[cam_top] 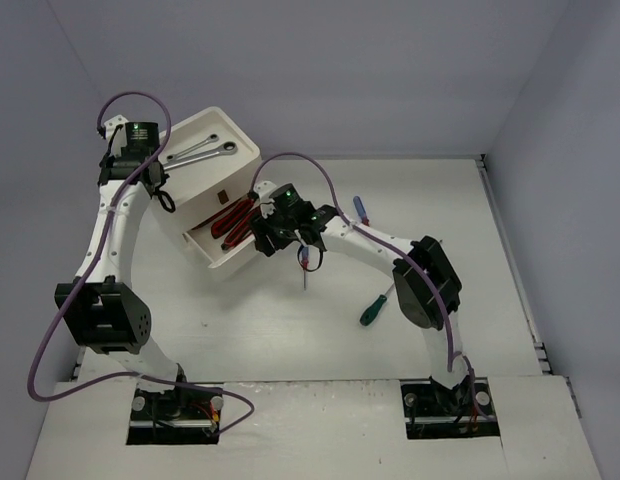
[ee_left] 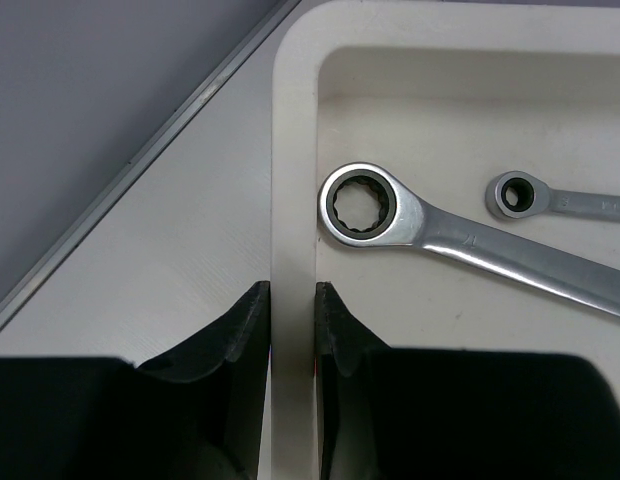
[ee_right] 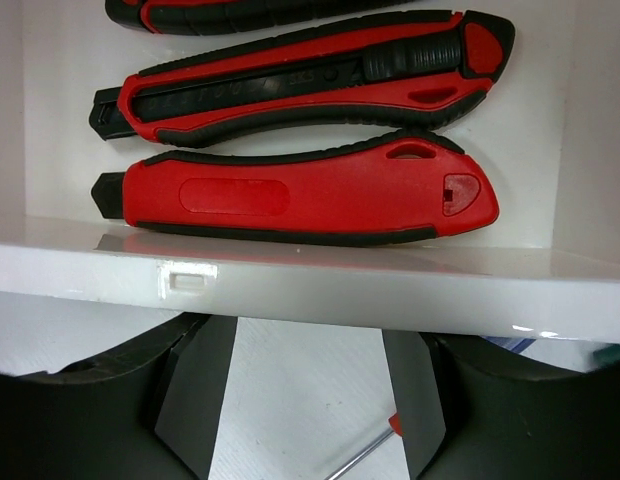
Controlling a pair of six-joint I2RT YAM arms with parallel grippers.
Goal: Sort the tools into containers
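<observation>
The white container (cam_top: 240, 140) stands at the back left, and its top tray (ee_left: 292, 150) holds two silver ratchet wrenches (ee_left: 470, 245) (ee_left: 560, 200). My left gripper (ee_left: 292, 295) is shut on the tray's left rim, one finger on each side of the wall. One drawer (ee_right: 340, 290) is pulled out, with three red-and-black cutters (ee_right: 300, 195) (ee_right: 310, 75) (ee_right: 210, 12) lying in it. At this drawer's front wall my right gripper (ee_right: 310, 340) is open. Its fingertips (ee_right: 195, 390) are just short of the wall, with only table and a screwdriver's shaft in view between them.
On the table lie a green-handled screwdriver (cam_top: 375, 308), a blue-handled one (cam_top: 360, 208) and a blue-and-red-handled one (cam_top: 306, 265) under my right wrist. That blue-and-red-handled tool's shaft (ee_right: 375, 450) shows between my right fingers. Walls close the table at the back and right.
</observation>
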